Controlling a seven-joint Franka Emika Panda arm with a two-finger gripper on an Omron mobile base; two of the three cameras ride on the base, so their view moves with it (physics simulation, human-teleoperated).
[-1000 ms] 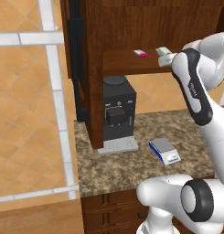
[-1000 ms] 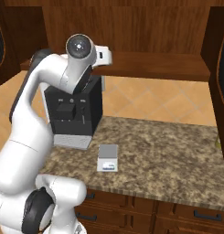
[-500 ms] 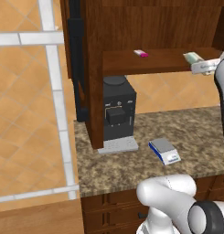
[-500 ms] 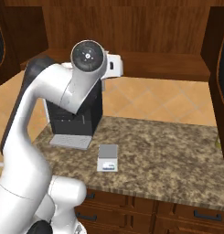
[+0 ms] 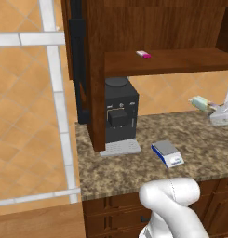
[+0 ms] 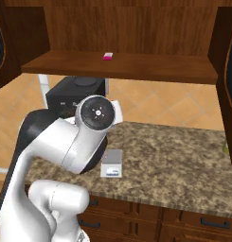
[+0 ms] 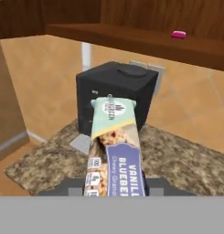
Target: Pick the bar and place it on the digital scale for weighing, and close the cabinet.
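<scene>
Clamped tight on the bar (image 7: 114, 151), the claw (image 7: 114, 186), with the wrapper sticking straight out from between the dark finger tips in the hand view, its pale green end farthest out and a purple label nearest the tips. Seen too at the right edge of the left base view, the claw (image 5: 217, 111) up in the air above the counter (image 5: 134, 167), the bar (image 5: 199, 102) jutting leftward from it and touching nothing else. Ahead of the bar in the hand view, a black coffee machine (image 7: 118, 93) standing on the speckled stone counter (image 7: 45, 164). Lying flat on the counter (image 6: 183, 165) to the right of the coffee machine (image 5: 119, 114) and apart from it, the digital scale (image 5: 167, 153), blue base under a grey plate, with nothing on top; visible in the right base view as well, the digital scale (image 6: 112, 163) partly behind the white arm. Above the counter, the cabinet (image 5: 157, 32) standing open, dark brown wood, its shelf (image 5: 166, 61) carrying a small pink-and-white item (image 5: 143, 54) near the left end. Same small pink-and-white item (image 6: 107, 56) on the shelf (image 6: 122, 66) in the right base view, with open cabinet doors hanging at both edges, the right door (image 6: 227, 75) showing a dark inset panel. Below the counter, wooden drawers (image 6: 183, 220) with black handles. Left of the cabinet in the left base view, an orange tiled wall (image 5: 27, 111) with white bands.
</scene>
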